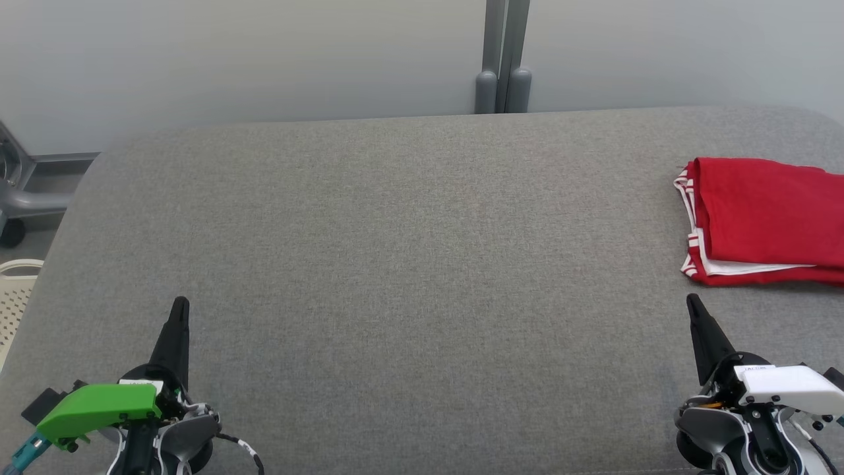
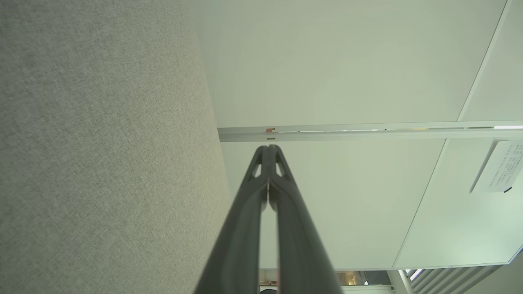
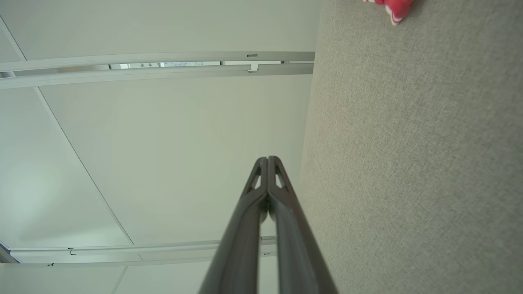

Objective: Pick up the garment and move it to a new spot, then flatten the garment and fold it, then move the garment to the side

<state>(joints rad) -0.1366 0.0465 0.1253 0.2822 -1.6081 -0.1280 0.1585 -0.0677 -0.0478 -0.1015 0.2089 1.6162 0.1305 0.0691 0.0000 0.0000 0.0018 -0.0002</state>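
We see the folded red garment [image 1: 768, 221], with white-and-red striped trim along its left edge, lying flat at the right side of the grey fabric-covered surface [image 1: 422, 264] and running past the head view's right edge. Our left gripper [image 1: 179, 310] sits at the near left, its two dark fingers pressed together to a single point and holding nothing. Our right gripper [image 1: 695, 307] sits at the near right, likewise pressed together and empty, near the garment's near edge but apart from it. Both point toward the far side, where a pale wall [image 1: 264, 53] stands behind the surface with a grey post [image 1: 503, 59] at its middle. In the right wrist view a striped corner of the garment shows at the top edge. A white perforated basket [image 1: 16, 297] sits just off the surface's left edge.
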